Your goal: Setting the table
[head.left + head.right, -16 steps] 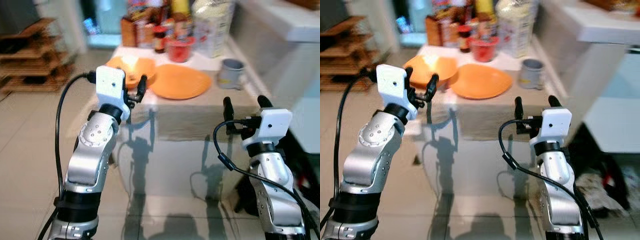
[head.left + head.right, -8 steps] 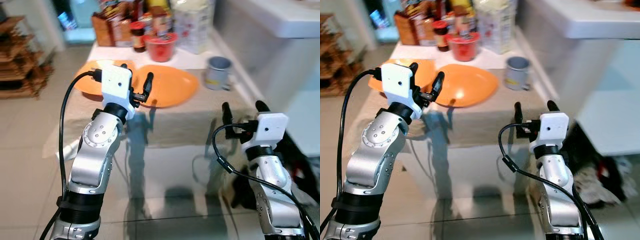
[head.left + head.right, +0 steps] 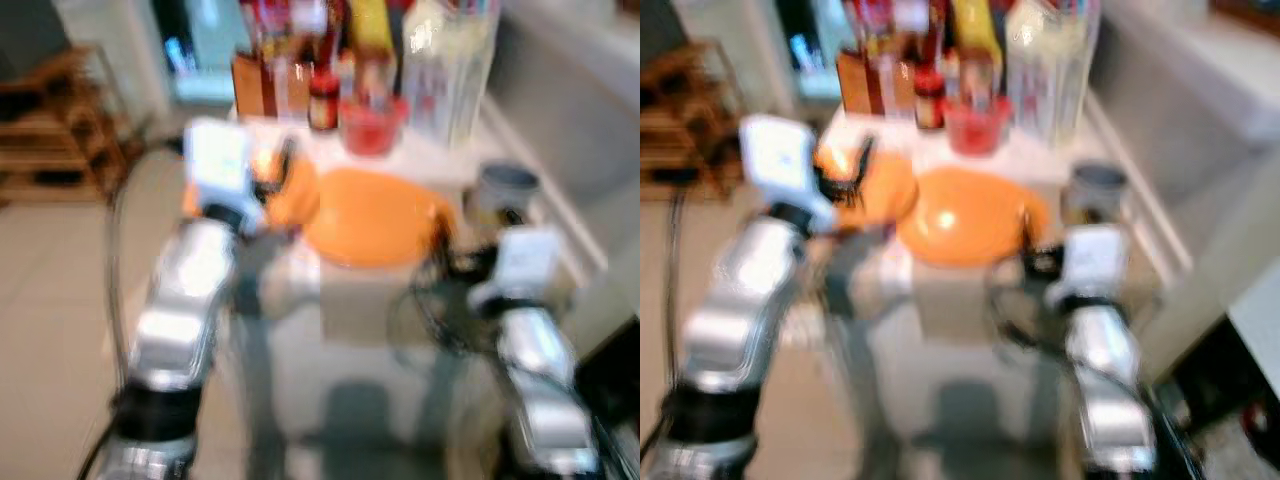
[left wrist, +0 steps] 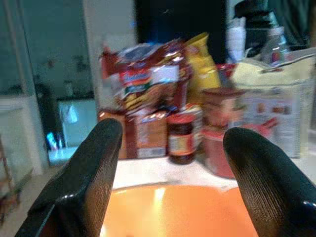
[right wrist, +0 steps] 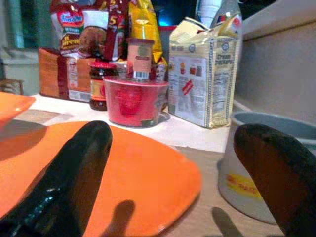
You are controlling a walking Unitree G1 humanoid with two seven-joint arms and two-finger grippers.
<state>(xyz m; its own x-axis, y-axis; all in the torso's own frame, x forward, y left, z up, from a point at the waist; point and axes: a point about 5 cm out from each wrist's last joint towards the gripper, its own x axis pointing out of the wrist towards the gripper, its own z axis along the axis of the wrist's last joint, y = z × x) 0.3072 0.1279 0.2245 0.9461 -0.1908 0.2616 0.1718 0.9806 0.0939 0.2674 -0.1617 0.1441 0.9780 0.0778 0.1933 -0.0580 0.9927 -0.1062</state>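
Note:
Both eye views are blurred. A flat orange plate (image 3: 375, 215) and an orange bowl (image 3: 290, 190) lie on a small cloth-covered table (image 3: 360, 300), with a grey mug (image 3: 505, 190) at the plate's right. My left gripper (image 4: 173, 132) is open and level with the bowl (image 4: 173, 210), its fingers (image 4: 94, 163) spread wide above the near rim. My right gripper (image 5: 173, 136) is open too, held low over the table's near edge, facing the plate (image 5: 123, 173) with the mug (image 5: 252, 163) just beyond one finger.
Groceries crowd the table's back: a red tub (image 5: 133, 101), a dark jar (image 5: 101, 84), a paper bag (image 5: 202, 74) and snack packets (image 4: 148, 84). A wooden rack (image 3: 50, 130) stands on the floor at the left. A pale counter (image 3: 580, 120) runs along the right.
The whole picture has shifted and blurred, so the camera is moving. The table now stands closer, and both open grippers sit nearer the bowl, plate and mug.

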